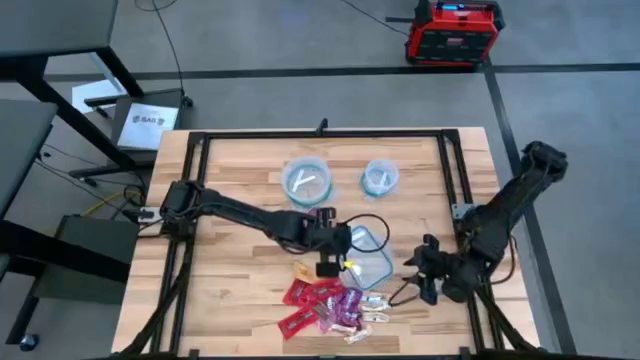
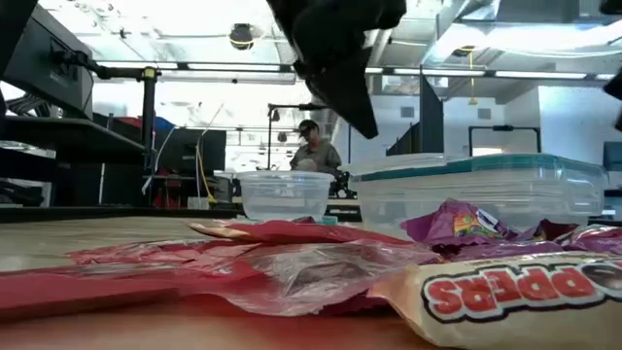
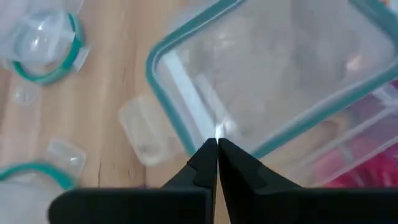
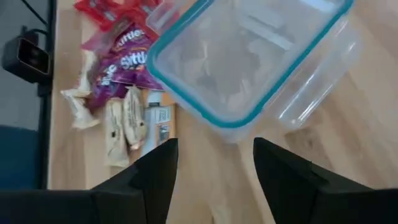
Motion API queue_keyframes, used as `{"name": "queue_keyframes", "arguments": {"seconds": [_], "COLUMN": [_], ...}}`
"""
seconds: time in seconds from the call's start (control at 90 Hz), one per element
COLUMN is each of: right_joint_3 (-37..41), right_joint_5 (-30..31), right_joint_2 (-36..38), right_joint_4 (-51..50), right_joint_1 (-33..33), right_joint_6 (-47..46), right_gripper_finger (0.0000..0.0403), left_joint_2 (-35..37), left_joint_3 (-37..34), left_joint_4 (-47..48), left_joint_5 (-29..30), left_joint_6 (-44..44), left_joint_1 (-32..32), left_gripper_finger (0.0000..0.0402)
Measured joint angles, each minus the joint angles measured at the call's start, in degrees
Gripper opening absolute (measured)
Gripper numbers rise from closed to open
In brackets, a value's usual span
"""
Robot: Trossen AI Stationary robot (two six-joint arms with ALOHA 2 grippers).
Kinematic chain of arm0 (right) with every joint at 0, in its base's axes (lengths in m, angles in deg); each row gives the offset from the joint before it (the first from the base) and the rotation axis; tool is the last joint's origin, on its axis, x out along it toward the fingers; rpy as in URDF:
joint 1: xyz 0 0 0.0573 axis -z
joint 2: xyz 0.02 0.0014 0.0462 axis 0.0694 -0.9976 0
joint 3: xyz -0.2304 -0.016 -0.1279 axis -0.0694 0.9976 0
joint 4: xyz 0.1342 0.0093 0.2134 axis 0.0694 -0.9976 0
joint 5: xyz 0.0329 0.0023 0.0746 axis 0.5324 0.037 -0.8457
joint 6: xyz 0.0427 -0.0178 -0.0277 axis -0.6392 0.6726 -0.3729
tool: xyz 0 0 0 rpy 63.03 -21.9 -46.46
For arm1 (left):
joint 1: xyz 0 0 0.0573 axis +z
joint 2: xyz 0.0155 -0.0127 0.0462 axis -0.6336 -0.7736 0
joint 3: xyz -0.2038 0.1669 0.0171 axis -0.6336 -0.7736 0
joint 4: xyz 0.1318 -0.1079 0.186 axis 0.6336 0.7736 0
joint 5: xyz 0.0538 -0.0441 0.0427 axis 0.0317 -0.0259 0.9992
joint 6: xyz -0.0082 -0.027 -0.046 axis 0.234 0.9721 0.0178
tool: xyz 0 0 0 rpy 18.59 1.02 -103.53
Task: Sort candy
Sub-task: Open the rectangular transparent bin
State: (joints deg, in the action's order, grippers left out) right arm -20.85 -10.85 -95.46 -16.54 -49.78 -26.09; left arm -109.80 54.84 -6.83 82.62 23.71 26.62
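The candy [image 1: 330, 305] lies in a loose heap of red, purple and whitish wrappers near the table's front edge, and fills the foreground of the low view [image 2: 292, 262]. Just behind the heap stands the clear rectangular tub [image 1: 372, 255] with its teal rim. My left gripper [image 1: 332, 258] hangs shut over the tub's left rim [image 3: 177, 112], fingers pointing down. A small whitish glint shows at its tips [image 3: 217, 144]; I cannot tell whether that is a sweet. My right gripper [image 1: 425, 272] waits open to the right of the tub [image 4: 249, 56], with nothing between its fingers [image 4: 214, 168].
Two clear round bowls with bluish rims stand at the back. The larger one [image 1: 308, 182] is empty, and the smaller one [image 1: 380, 177] is to its right. A black frame [image 1: 200, 200] borders the table. A person [image 2: 313, 146] stands in the room beyond.
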Motion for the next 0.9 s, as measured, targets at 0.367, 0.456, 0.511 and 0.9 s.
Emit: {"name": "queue_keyframes", "arguments": {"seconds": [0.367,0.456,0.511,0.9], "right_joint_3": [0.58,0.58,0.58,0.6], "right_joint_5": [5.68,5.69,5.69,10.32], "right_joint_2": [-5.09,-6.25,-7.03,-9.34], "right_joint_4": [0.5,0.61,0.55,3.28], "right_joint_1": [-7.49,-7.84,-7.69,-7.22], "right_joint_6": [-12.09,-13.63,-14.5,-10.52], "right_gripper_finger": [0.0195,0.0195,0.0195,0.0195], "left_joint_2": [0.0,0.0,0.0,0.0], "left_joint_3": [0.0,0.0,0.0,-0.77], "left_joint_4": [-0.8,-1.68,-2.96,-8.19], "left_joint_5": [-0.27,-2.63,-5.0,-13.37], "left_joint_6": [0.32,0.43,0.44,-0.87], "left_joint_1": [-1.23,-1.26,-1.26,-0.71], "left_gripper_finger": [0.0,0.0,0.0,0.0]}}
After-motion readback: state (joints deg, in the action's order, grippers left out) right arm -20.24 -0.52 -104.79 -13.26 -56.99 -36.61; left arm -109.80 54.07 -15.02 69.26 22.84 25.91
